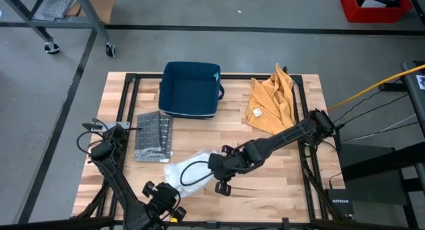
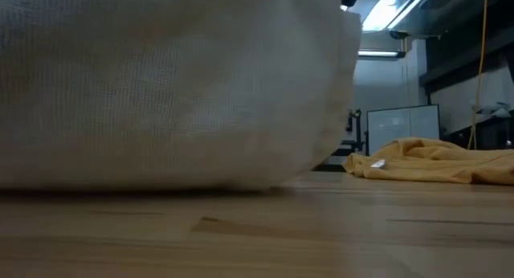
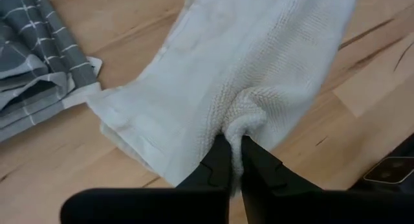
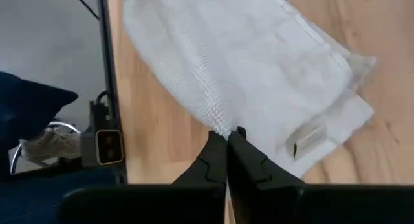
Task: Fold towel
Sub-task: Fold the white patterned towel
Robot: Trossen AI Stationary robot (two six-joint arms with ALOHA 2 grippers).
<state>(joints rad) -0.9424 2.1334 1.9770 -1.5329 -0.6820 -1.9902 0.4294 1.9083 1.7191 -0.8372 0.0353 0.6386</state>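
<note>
Both your claws are pinched shut on the white towel (image 1: pixel 189 171) at the front of the worktop (image 1: pixel 279 183): left claw (image 3: pixel 236 160) has a bunched fold, right claw (image 4: pixel 226 141) an edge. The towel is lifted and rumpled, with no clean fold yet, so most of the job is left. The low view is blocked by cloth, and you can't see the towel's far corners.

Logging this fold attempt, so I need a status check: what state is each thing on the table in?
white towel: rumpled, pinched by both grippers
left gripper: shut on a towel fold
right gripper: shut on the towel's edge
grey checked towel: folded, lying flat
orange cloth: crumpled, unfolded
blue bin: upright, looks empty
</note>
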